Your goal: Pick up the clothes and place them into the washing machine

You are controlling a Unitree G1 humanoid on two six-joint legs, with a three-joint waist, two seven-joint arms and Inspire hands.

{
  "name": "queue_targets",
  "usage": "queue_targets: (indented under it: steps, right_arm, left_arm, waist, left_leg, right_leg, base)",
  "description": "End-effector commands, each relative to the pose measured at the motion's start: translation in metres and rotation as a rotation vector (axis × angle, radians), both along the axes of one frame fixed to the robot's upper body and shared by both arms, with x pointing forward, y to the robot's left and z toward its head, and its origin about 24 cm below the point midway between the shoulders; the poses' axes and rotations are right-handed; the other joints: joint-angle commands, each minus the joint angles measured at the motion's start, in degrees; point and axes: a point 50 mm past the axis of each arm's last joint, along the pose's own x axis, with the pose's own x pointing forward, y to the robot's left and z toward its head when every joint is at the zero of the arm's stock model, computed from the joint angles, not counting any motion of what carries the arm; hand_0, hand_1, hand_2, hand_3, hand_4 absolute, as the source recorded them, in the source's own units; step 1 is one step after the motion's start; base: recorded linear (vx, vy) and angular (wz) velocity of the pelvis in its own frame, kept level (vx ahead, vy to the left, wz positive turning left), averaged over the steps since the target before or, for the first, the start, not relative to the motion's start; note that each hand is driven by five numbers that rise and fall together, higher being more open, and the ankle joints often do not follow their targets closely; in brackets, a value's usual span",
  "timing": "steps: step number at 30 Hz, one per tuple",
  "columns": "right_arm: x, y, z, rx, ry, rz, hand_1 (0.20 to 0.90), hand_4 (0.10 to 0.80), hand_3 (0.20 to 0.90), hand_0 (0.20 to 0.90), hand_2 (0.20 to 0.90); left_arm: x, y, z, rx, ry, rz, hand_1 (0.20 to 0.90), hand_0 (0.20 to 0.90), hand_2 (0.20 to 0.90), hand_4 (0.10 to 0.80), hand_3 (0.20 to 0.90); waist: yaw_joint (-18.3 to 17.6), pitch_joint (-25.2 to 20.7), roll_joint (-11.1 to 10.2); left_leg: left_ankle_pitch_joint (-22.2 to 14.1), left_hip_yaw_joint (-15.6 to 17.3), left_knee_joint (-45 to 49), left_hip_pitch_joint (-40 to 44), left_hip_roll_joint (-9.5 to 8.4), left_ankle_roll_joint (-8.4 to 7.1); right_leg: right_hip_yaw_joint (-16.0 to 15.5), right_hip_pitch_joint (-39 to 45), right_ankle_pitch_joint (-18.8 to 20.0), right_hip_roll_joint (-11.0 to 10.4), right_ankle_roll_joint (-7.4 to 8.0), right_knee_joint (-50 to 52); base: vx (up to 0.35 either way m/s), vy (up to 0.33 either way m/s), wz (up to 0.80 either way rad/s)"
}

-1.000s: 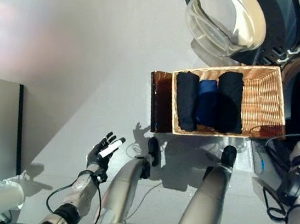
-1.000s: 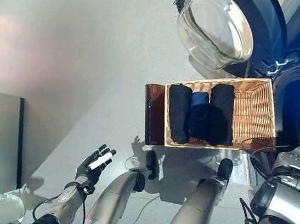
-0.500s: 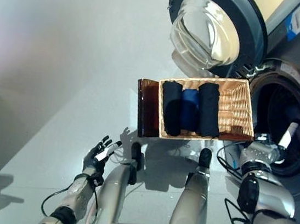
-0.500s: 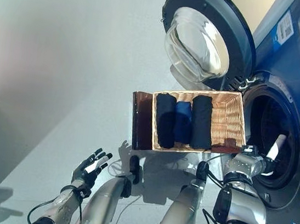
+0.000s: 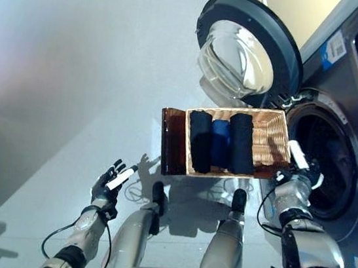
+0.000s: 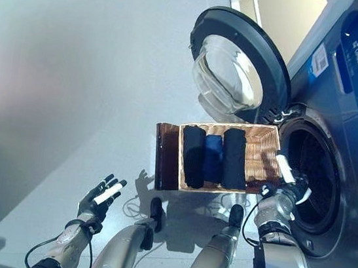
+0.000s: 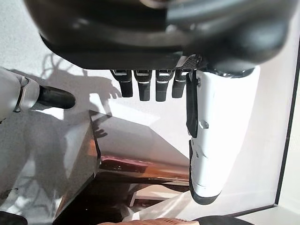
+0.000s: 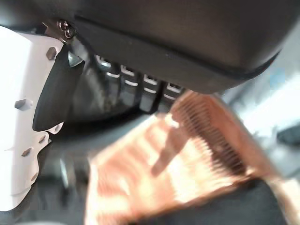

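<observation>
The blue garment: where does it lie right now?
In the left eye view, the blue garment lies in the wicker basket, between two black rolls, beside the open washing machine.

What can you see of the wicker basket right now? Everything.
The wicker basket is a rectangular tan woven tray with low walls, sitting on a dark brown glossy stand in front of the open washing machine, below its swung-open round door. Three rolled clothes lie side by side in its left half: black, blue, black; the right half is bare weave. The stand juts out at the basket's left end. The right hand is at its right end; contact unclear.
</observation>
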Motion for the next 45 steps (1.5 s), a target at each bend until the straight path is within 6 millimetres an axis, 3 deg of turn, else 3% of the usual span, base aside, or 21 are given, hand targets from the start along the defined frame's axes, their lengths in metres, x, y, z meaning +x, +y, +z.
queue_targets:
  steps: [1, 5, 13, 20, 29, 45]
  right_arm:
    - [0.017, -0.007, 0.033, -0.394, 0.062, 0.196, 0.900, 0.800, 0.900, 0.900, 0.900]
    - [0.031, 0.009, 0.040, -0.583, 0.134, 0.321, 0.900, 0.800, 0.900, 0.900, 0.900]
    - [0.045, 0.014, 0.055, -0.763, 0.210, 0.373, 0.900, 0.800, 0.900, 0.900, 0.900]
    - [0.049, -0.001, 0.071, -0.849, 0.271, 0.308, 0.900, 0.800, 0.900, 0.900, 0.900]
    - [0.057, 0.004, 0.080, -0.840, 0.267, 0.276, 0.900, 0.800, 0.900, 0.900, 0.900]
    - [0.058, 0.007, 0.077, -0.800, 0.301, 0.247, 0.900, 0.800, 0.900, 0.900, 0.900]
  left_arm:
    - [-0.006, 0.041, 0.012, 0.128, -0.065, 0.056, 0.900, 0.900, 0.900, 0.800, 0.900]
    - [-0.004, 0.040, 0.012, 0.138, -0.067, 0.055, 0.900, 0.900, 0.900, 0.800, 0.900]
    - [0.003, 0.041, 0.020, 0.144, -0.100, 0.052, 0.900, 0.900, 0.900, 0.800, 0.900]
    - [0.006, 0.045, 0.028, 0.153, -0.138, 0.047, 0.900, 0.900, 0.900, 0.800, 0.900]
    - [0.014, 0.045, 0.038, 0.153, -0.180, 0.058, 0.900, 0.900, 0.900, 0.800, 0.900]
    - [0.018, 0.043, 0.046, 0.169, -0.209, 0.038, 0.900, 0.900, 0.900, 0.800, 0.900]
  waist:
    - [2.5, -1.1, -2.6]
    - [2.9, -1.0, -2.6]
    - [3.6, 0.5, -2.1]
    - [4.2, 1.8, -1.6]
    - [4.7, 3.4, -1.5]
    - [6.2, 3.6, -0.2]
  left_leg:
    - [0.5, -2.1, -1.0, 0.5, 1.55, -5.03]
    - [0.8, -2.4, -0.6, -0.2, 1.64, -5.06]
    - [-1.1, -3.1, 5.2, -3.5, 1.87, -4.77]
    - [-2.6, -3.6, 9.6, -6.2, 2.18, -4.73]
    - [-4.4, -3.8, 14.6, -10.5, 2.08, -4.32]
    - [-5.5, -3.7, 17.1, -13.6, 1.51, -3.41]
  right_leg:
    - [-0.4, 0.8, 5.6, -0.1, -2.91, -1.4]
    - [-0.4, 0.3, 5.2, 0.1, -3.10, -0.9]
    - [0.9, -3.4, 2.6, 0.8, -3.87, 5.4]
    - [1.2, -6.0, 0.0, 1.0, -4.45, 10.7]
    - [2.2, -10.2, -2.4, 1.3, -5.34, 16.3]
    - [2.9, -13.7, -3.5, 1.1, -5.65, 19.5]
  base:
    - [-0.006, -0.019, 0.08]
    - [-0.010, -0.018, 0.04]
    - [-0.015, -0.002, 0.01]
    - [-0.020, -0.004, 0.06]
    - [-0.010, 0.002, 0.00]
    - [-0.001, 0.010, 0.03]
